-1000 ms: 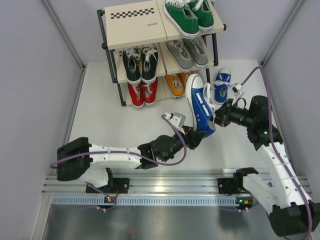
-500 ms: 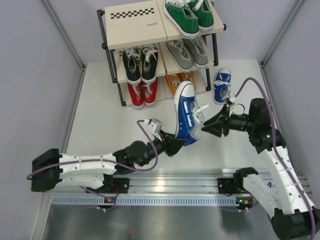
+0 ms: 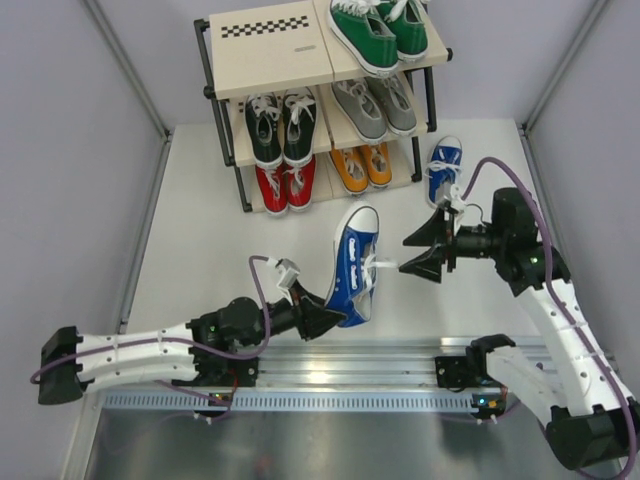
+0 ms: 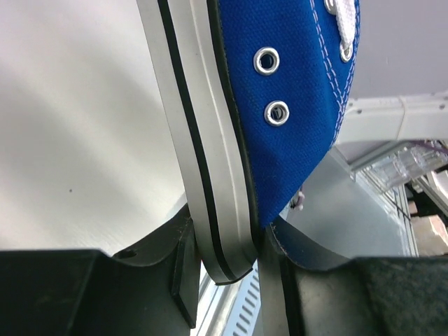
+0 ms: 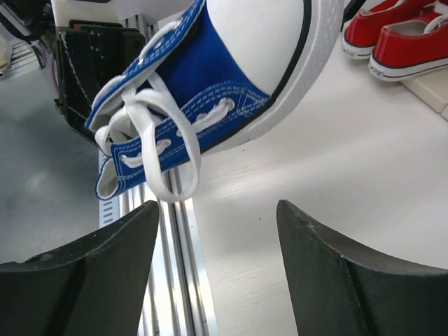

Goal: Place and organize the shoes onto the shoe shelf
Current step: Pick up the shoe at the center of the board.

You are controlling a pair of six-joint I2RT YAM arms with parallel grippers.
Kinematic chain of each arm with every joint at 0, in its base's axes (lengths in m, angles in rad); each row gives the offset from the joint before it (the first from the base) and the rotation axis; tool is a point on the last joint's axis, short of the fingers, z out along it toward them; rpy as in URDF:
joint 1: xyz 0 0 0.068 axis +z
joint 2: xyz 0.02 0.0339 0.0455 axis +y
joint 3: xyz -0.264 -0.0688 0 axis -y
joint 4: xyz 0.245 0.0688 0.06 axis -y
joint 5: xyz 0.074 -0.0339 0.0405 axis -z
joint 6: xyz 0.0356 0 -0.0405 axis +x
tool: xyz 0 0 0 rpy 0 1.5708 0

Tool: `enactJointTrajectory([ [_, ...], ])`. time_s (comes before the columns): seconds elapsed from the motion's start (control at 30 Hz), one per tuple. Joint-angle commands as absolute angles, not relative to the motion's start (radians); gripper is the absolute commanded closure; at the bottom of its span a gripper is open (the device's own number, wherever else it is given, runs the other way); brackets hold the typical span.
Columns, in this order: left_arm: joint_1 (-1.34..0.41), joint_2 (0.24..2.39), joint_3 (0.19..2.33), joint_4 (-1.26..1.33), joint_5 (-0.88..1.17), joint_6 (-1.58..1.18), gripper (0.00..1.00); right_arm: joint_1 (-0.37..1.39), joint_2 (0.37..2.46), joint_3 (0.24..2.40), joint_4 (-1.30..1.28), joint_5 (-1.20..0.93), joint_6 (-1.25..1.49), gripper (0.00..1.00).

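Left arm (image 3: 130,352) jaws clamped, right arm (image 3: 565,310) jaws apart.

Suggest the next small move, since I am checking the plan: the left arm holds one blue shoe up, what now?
Probably bring the open right gripper to the blue shoe to grasp it. The jaws of the left gripper pinch its heel, it hangs clear of the table, and the right gripper stands open and apart from it.

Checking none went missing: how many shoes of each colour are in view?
Green shoes: 2
Black shoes: 2
Grey shoes: 2
Red shoes: 2
Orange shoes: 2
Blue shoes: 2
Total: 12
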State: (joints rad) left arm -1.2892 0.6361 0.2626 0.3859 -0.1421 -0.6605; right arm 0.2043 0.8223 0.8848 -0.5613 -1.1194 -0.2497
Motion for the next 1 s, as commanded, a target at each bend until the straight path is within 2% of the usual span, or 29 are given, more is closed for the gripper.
enactJointTrajectory([
  [0.0,-1.29,0.617,0.268,0.474,-0.066,-0.666,1.0,0.264,0.857,0.931,-0.486,-1.112,-0.218,0.31],
  [0.17,-1.29,0.667,0.275,0.529,-0.04,-0.655,1.0,0.295,0.946,0.96,-0.419,-1.112,-0.115,0.27],
  [0.5,-1.29,0.798,0.31,0.638,0.038,-0.646,1.0,0.291,1.002,0.92,-0.307,-1.124,-0.008,0.1],
  [0.77,-1.29,0.784,0.333,0.663,0.104,-0.634,1.0,0.284,0.993,0.877,-0.324,-1.086,-0.064,0.06],
  [0.97,-1.289,0.759,0.339,0.663,0.127,-0.63,1.0,0.255,1.003,0.877,-0.296,-1.144,-0.043,0.03],
])
